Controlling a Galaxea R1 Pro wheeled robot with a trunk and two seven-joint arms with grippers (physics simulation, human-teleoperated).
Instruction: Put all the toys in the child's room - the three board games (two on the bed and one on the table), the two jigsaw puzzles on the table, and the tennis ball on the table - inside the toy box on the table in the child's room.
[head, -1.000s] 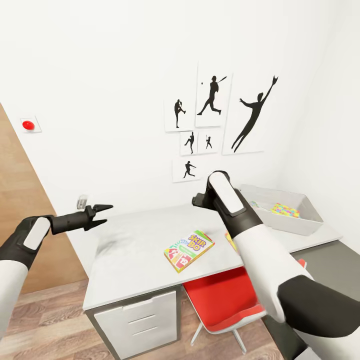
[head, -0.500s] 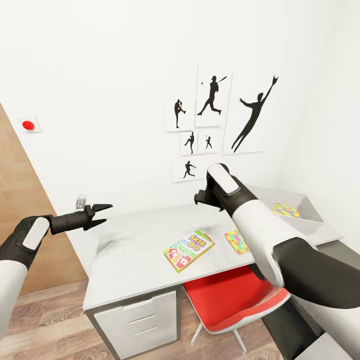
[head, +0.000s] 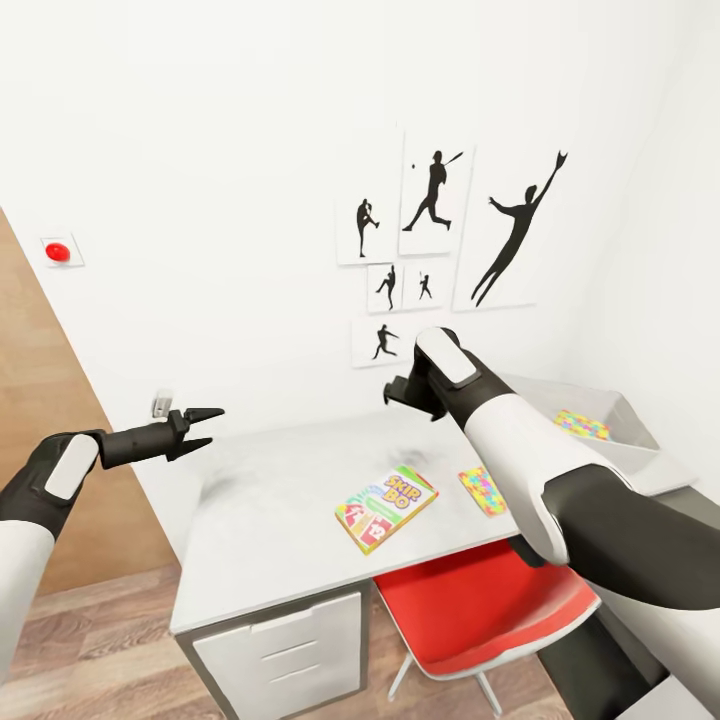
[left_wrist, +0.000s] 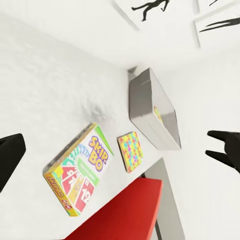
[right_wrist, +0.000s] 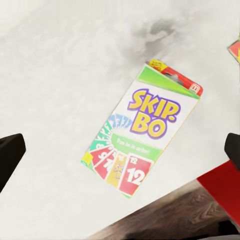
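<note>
A Skip-Bo board game (head: 387, 508) (right_wrist: 142, 150) lies flat near the front of the pale table (head: 270, 500). My right gripper (head: 398, 392) hovers open above the table, looking down on the game. One jigsaw puzzle (head: 483, 491) (left_wrist: 131, 151) lies on the table beside the game. A second jigsaw puzzle (head: 583, 425) rests inside the grey toy box (head: 628, 452) (left_wrist: 152, 115) at the table's right end. My left gripper (head: 205, 420) hangs open in the air off the table's left end. The tennis ball and the bed are out of view.
A red chair (head: 480, 600) is pushed under the table's front edge below the game. White drawers (head: 285, 650) sit under the table's left part. Black baseball silhouettes (head: 435, 190) hang on the white wall behind, and a red button (head: 57, 252) sits on the wall at left.
My right elbow has risen, uncovering the puzzle on the table; the gripper itself has hardly moved. The camera has shifted slightly. The left arm is still.
</note>
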